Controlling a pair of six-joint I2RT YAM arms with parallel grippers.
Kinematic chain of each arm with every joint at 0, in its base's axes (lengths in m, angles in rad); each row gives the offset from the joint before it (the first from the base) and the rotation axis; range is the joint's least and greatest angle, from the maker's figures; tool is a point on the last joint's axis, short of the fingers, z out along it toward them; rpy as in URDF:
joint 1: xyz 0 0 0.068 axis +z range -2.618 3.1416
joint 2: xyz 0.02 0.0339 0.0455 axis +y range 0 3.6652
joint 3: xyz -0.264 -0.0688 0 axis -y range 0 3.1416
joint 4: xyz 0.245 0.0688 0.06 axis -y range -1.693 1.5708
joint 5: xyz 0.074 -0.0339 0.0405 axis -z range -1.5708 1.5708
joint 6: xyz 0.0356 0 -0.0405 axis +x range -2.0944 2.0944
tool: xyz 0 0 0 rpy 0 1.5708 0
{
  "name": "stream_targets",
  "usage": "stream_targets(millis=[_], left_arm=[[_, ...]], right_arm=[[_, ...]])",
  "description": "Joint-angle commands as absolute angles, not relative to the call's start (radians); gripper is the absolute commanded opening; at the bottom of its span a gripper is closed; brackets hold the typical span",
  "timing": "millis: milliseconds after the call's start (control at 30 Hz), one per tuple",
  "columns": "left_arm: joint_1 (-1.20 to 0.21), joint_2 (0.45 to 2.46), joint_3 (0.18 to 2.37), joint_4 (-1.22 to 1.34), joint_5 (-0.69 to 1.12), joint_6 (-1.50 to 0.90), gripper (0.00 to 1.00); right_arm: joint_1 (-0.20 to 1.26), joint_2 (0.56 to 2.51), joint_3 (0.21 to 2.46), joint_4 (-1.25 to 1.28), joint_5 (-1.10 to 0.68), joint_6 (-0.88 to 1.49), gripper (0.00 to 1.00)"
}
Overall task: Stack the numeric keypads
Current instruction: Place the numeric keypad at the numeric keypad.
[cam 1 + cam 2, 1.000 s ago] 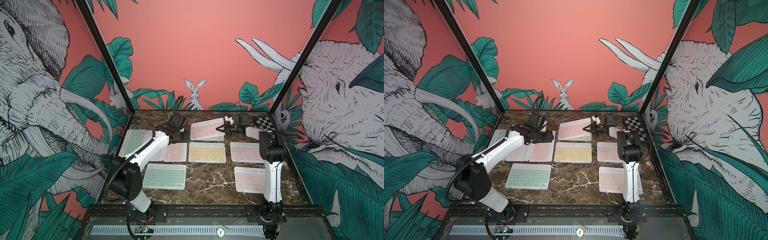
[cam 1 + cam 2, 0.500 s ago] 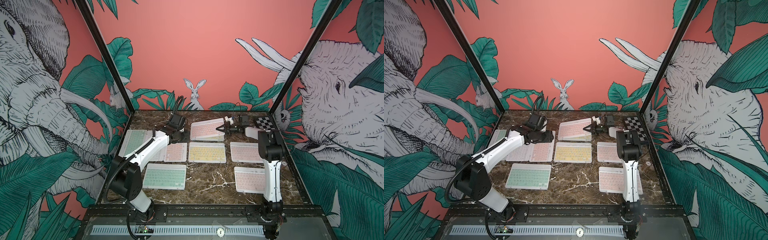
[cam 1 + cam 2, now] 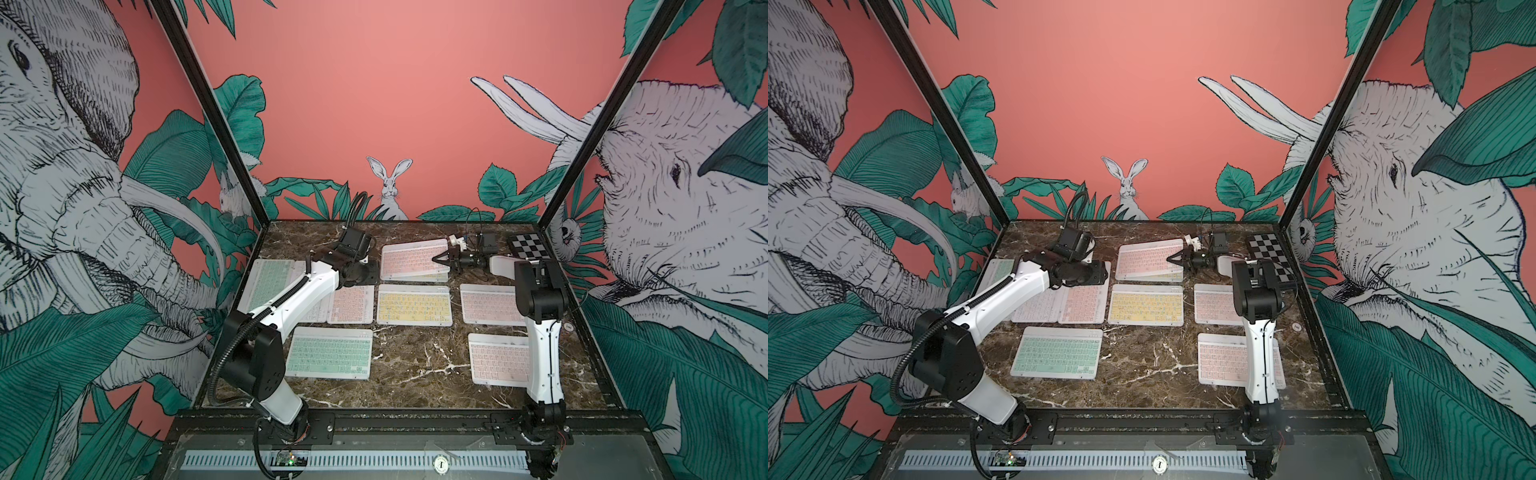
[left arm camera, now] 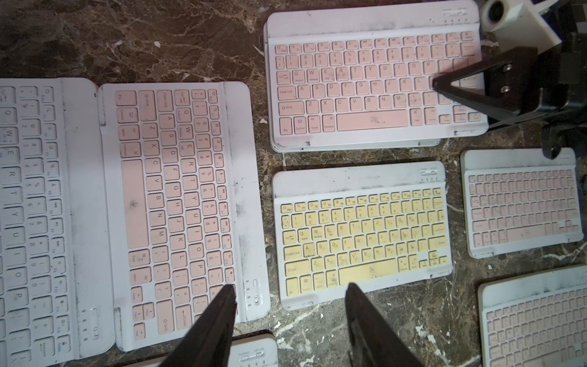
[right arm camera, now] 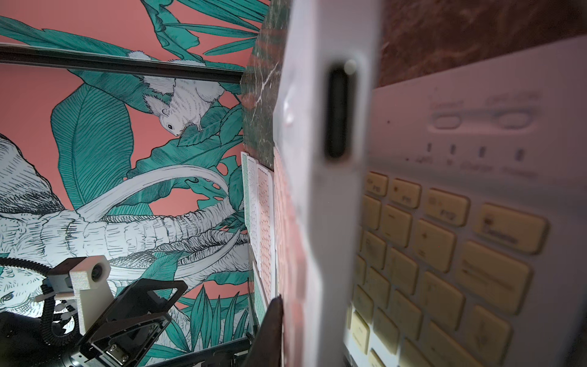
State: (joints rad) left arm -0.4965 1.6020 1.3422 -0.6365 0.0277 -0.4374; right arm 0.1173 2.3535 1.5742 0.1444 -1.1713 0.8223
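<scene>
Several keypads lie flat on the marble table (image 3: 415, 374). At the back centre a pink keypad (image 3: 411, 259) (image 4: 365, 79) rests on a yellow-keyed keypad (image 5: 444, 238), slightly askew. My right gripper (image 3: 436, 258) (image 3: 1170, 258) straddles the pink keypad's right end. One of its fingers (image 5: 270, 330) lies against the key face and the other is hidden. My left gripper (image 4: 290, 295) hangs open and holds nothing. It is above the gap between a turned pink keypad (image 4: 178, 206) and a yellow keypad (image 4: 362, 235).
A white keypad (image 4: 28, 206) and a mint one (image 3: 270, 278) lie at the left, another mint one (image 3: 330, 353) at the front. Two pink ones (image 3: 488, 303) (image 3: 496, 363) sit by the right arm. A checkered board (image 3: 530, 245) occupies the back right corner.
</scene>
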Motion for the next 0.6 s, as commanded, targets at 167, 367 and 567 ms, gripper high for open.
stream_targets(millis=[167, 367, 567], left_arm=[[-0.495, 1.61, 1.348, -0.637, 0.034, -0.45, 0.58], [-0.494, 1.611, 1.348, -0.638, 0.038, -0.452, 0.58], [-0.494, 1.61, 1.346, -0.637, 0.04, -0.454, 0.58]], right_arm=[[0.107, 2.367, 1.596, 0.181, -1.197, 0.815, 0.22], [0.1, 2.369, 1.591, 0.181, -1.193, 0.816, 0.25], [0.094, 2.376, 1.584, 0.179, -1.187, 0.815, 0.34]])
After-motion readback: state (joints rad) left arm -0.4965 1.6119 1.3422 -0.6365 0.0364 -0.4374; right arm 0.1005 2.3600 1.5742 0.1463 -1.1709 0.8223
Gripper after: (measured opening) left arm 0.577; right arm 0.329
